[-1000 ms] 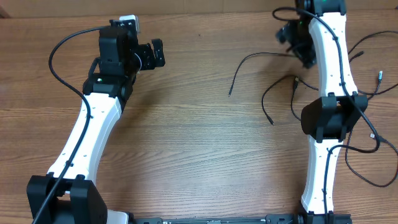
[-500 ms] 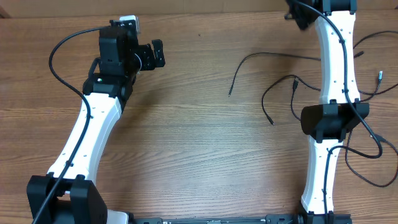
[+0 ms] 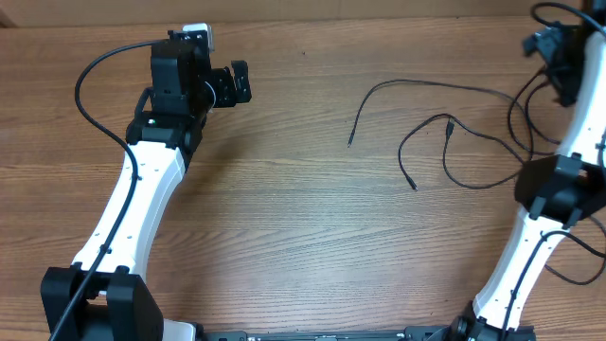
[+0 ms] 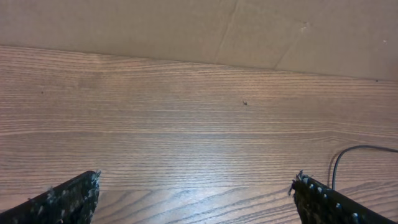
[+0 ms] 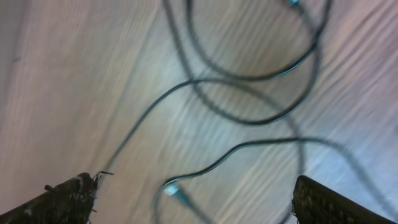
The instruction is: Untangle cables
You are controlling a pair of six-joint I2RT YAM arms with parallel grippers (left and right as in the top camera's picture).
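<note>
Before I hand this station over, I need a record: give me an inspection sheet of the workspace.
Surface: wooden table, bare in the middle.
Job's things: thin black cables, loose crossing loops on the right half.
Clutter: nothing seen.
Tools: left tool open, empty, over bare wood; right tool open, empty, above the cables.
Cables: thick black arm cable arcs beside the left arm.
Surroundings: tan board behind the table's far edge.

- We see a wooden table (image 3: 303,237), brown, with fine grain running from side to side.
- We see a plain tan board (image 4: 124,25) standing along the table's far edge, with a slanted crease in it.
- We see a small dark speck (image 4: 245,103) on the table, near that board.
</note>
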